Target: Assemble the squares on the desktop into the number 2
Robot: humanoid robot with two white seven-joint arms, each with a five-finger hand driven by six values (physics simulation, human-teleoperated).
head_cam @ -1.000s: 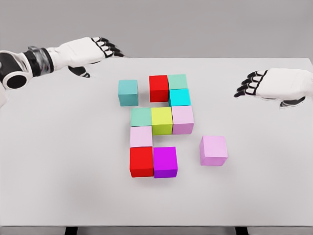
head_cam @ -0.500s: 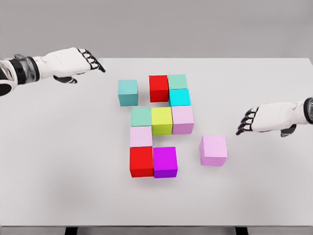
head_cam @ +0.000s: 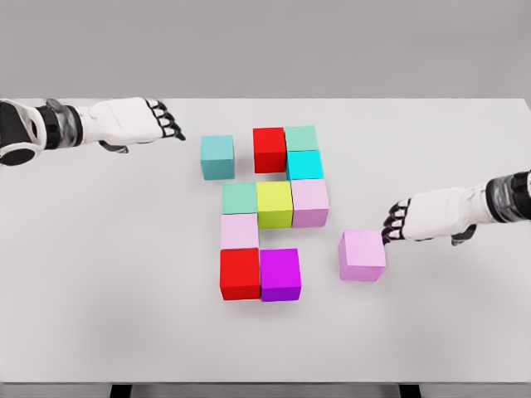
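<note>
Coloured cubes sit on the white table. A red cube, a green cube and a cyan cube form the top of the group. Below lie a green cube, a yellow cube and a pink cube, then a pale pink cube, a red cube and a purple cube. A teal cube stands apart at the upper left. A loose pink cube lies to the right. My right hand is open, its fingertips at that cube's upper right corner. My left hand is open, just left of the teal cube.
The table's far edge runs behind the cubes and its near edge lies at the bottom. Both forearms reach in low over the table from the sides.
My right hand has come down and to the left, from the far right to the loose pink cube. My left hand has dropped lower and edged right toward the teal cube.
</note>
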